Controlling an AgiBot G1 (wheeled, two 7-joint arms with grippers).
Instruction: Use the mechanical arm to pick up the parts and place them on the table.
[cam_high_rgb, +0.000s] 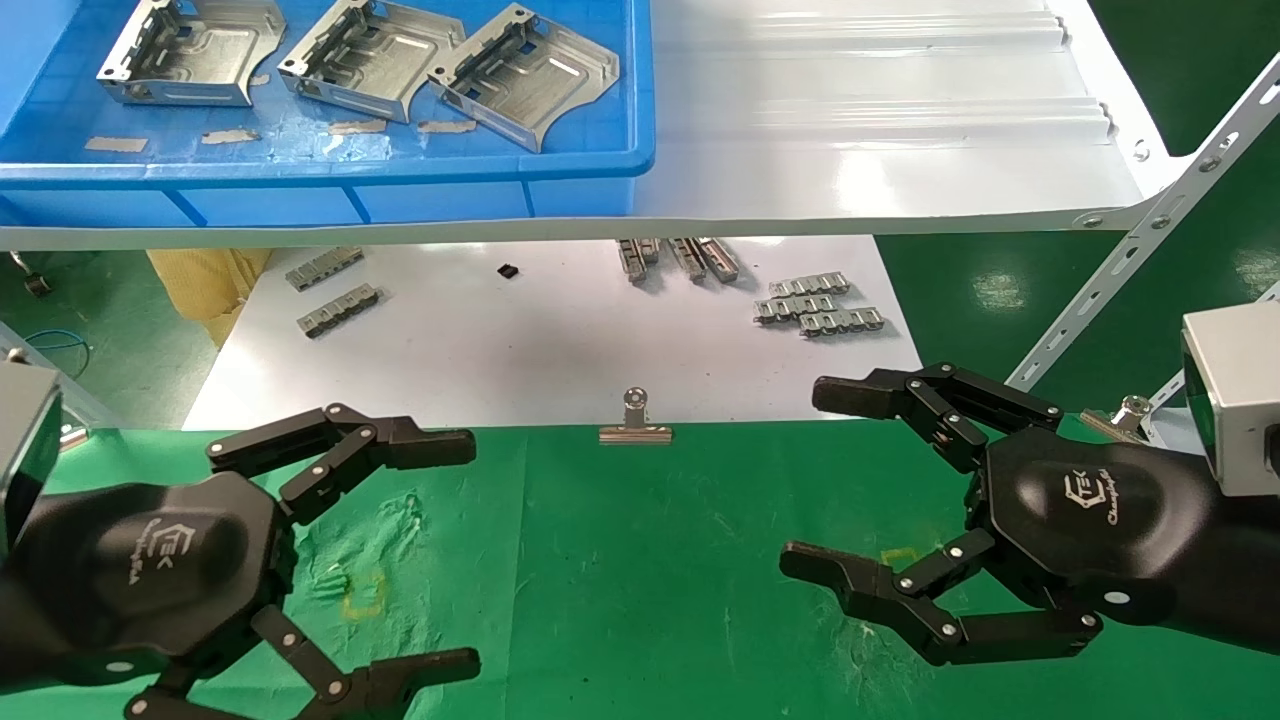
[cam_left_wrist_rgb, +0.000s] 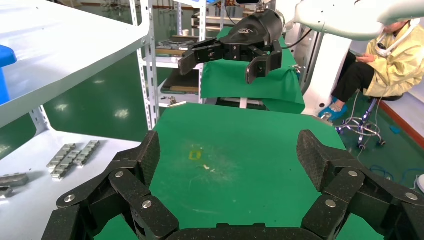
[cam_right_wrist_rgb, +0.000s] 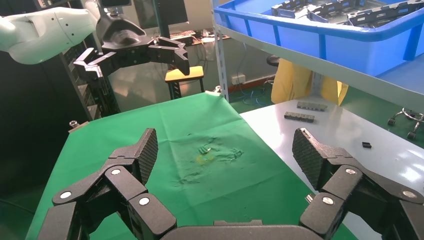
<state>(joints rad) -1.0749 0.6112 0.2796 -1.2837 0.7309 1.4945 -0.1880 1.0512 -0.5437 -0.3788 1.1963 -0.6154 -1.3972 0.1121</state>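
Note:
Three silver sheet-metal parts lie in the blue tray on the upper shelf: one at the left (cam_high_rgb: 190, 50), one in the middle (cam_high_rgb: 372, 55), one at the right (cam_high_rgb: 528, 72). My left gripper (cam_high_rgb: 455, 555) hovers open and empty over the green cloth table (cam_high_rgb: 640, 580) at the near left. My right gripper (cam_high_rgb: 825, 480) hovers open and empty over the table at the near right. Both are well below and in front of the tray. In the left wrist view the open fingers (cam_left_wrist_rgb: 147, 155) frame bare cloth; the right wrist view shows the same (cam_right_wrist_rgb: 145, 150).
The blue tray (cam_high_rgb: 330, 165) sits on a white shelf (cam_high_rgb: 880, 130) with a slotted steel brace (cam_high_rgb: 1150, 230). Below it a white sheet (cam_high_rgb: 550, 340) holds grey clip strips (cam_high_rgb: 815, 305) and more strips (cam_high_rgb: 335, 290). A silver binder clip (cam_high_rgb: 635, 420) clamps the cloth's far edge.

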